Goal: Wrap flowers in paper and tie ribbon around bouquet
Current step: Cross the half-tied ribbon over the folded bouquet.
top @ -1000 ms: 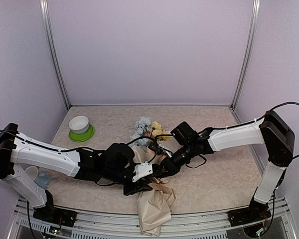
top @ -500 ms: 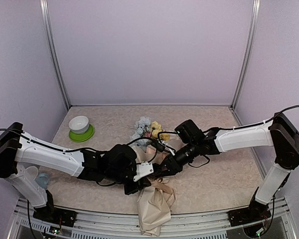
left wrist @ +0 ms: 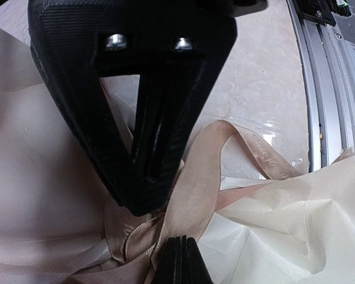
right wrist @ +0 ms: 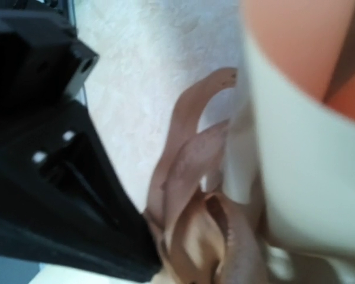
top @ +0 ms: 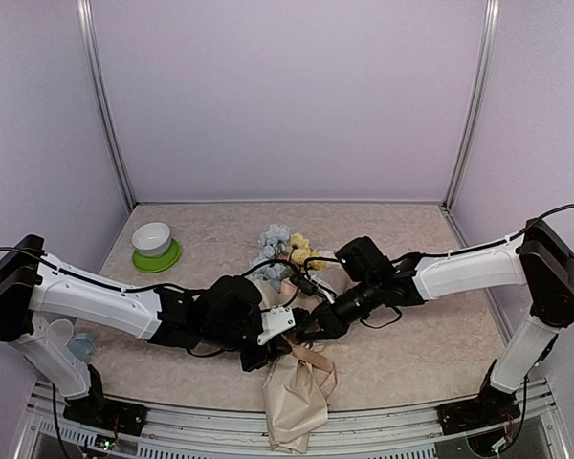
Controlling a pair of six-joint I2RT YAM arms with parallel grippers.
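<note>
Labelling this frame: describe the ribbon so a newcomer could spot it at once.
Midway along the near edge of the table lies crumpled beige paper, with flowers poking from its far end. The ribbon loops over the paper's gathered middle. It is a narrow, satiny tan band, darker and shinier than the matte paper.

Lab booth — lilac walls [top: 287, 96] (aluminium posts [top: 105, 105])

The left hand [top: 292, 338] and right hand [top: 316, 327] are close together above the crinkled beige paper wrap [top: 297, 402] and the looped tan satin ribbon [left wrist: 204, 171], with a small gap between their tips. The marbled cream worktop [top: 430, 354] is open to the right. A white bowl [top: 152, 237] on a green plate [top: 159, 260] stands at far left.
</note>
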